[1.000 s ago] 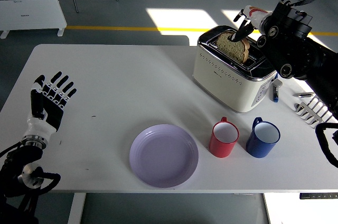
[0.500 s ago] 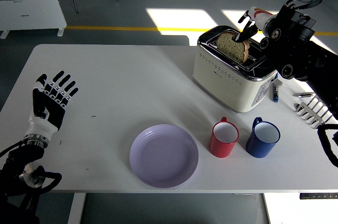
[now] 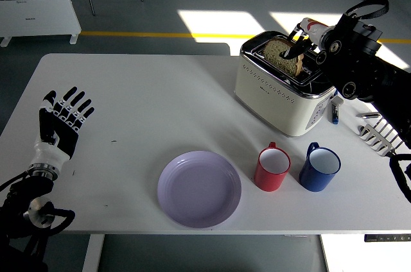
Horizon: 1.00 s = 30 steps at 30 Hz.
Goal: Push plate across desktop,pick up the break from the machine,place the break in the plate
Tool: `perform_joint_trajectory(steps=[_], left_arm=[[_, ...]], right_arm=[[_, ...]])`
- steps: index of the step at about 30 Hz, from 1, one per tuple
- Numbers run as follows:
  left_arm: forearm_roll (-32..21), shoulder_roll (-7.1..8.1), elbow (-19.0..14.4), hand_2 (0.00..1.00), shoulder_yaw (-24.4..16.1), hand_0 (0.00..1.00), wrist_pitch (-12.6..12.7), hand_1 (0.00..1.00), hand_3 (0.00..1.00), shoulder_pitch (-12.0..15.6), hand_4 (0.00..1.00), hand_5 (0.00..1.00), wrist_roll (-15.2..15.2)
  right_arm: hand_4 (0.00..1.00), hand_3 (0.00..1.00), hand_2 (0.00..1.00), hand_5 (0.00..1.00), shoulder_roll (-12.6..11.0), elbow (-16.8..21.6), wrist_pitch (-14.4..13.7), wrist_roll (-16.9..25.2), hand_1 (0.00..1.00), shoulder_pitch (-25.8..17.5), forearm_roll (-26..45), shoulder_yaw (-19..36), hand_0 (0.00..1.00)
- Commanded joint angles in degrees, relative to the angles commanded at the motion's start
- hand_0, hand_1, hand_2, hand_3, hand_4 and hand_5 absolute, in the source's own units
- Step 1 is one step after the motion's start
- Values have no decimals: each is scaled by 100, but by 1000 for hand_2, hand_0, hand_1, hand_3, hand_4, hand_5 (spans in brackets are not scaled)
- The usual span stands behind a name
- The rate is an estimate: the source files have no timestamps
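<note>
A cream toaster (image 3: 282, 89) stands at the back right of the white table. A slice of brown bread (image 3: 282, 56) sticks up out of its slot. My right hand (image 3: 298, 42) reaches over the toaster from the right, and its fingers are closed on the top right edge of the bread. A lilac plate (image 3: 199, 188) lies empty near the table's front edge, left of the mugs. My left hand (image 3: 62, 120) hovers at the table's left side with its fingers spread, holding nothing.
A red mug (image 3: 273, 168) and a blue mug (image 3: 320, 167) stand in front of the toaster, right of the plate. A small blue item (image 3: 334, 111) and a white rack (image 3: 379, 132) lie at the right edge.
My right arm has barely moved while the fingers stay at the bread. The left hand has barely shifted. Plate and mugs have not moved.
</note>
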Motion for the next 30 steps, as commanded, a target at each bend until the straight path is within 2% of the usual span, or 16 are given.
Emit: perform_joint_trajectory(steps=[3,4,9,10,15,16,21,22,27,28,30], left_arm=[[0,0,8,831,11,780,1,791,801,0,581,998,-3],[1,0,11,830,14,780,1,790,800,0,581,998,-3],[2,0,32,830,21,780,3,790,800,7,581,998,-7],[3,0,41,830,19,777,5,789,798,12,582,998,-8],[9,0,56,830,26,777,13,789,798,31,582,998,-11],[9,0,55,829,32,776,13,789,797,37,579,998,-11],[6,0,45,829,53,776,5,789,797,26,579,998,-20],[6,0,44,828,52,775,5,789,798,21,579,998,-20],[6,0,43,828,45,775,6,789,798,10,579,998,-20],[6,0,43,828,41,776,6,788,796,10,576,998,-20],[6,0,45,828,34,776,6,788,796,10,576,998,-19]], right_arm=[[774,673,557,312,0,-36,-29,12,592,-7,100,-74,617],[752,625,530,290,0,-54,-45,21,549,-9,154,-114,549],[752,625,530,290,0,-90,-115,87,549,-26,395,-256,549],[716,586,502,257,0,-90,-122,99,512,-32,447,-293,501],[716,586,502,257,0,-90,-163,142,512,-51,625,-401,501],[654,523,476,208,0,-91,-172,161,476,-59,673,-434,464],[654,523,476,208,0,-78,-224,198,476,-68,762,-530,464],[573,493,468,155,0,-73,-252,200,442,-65,774,-549,433],[573,493,468,155,0,-66,-324,192,442,-34,786,-609,433],[513,470,455,135,0,-65,-334,190,410,-28,783,-617,396],[513,470,455,135,0,-57,-363,185,410,-16,772,-628,396]])
